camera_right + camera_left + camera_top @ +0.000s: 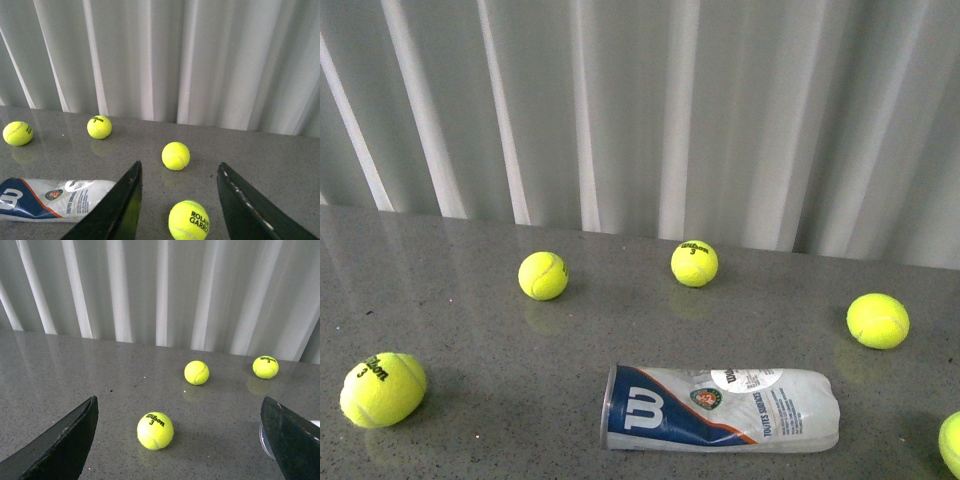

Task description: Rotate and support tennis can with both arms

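Left pincer [178,399] and right pincer [179,164] both gape released, empty, so I'd bring one to each end of the tennis can [720,408] lying sideways at the front view's lower centre, squeezing gently.

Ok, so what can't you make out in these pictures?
Front view: the ball at the right edge is cut off; print on the can is too small to read.
Left wrist view: only a sliver of the can's rim shows, behind a finger of the left tool.
Right wrist view: the can's closed end hides behind a finger of the right tool.
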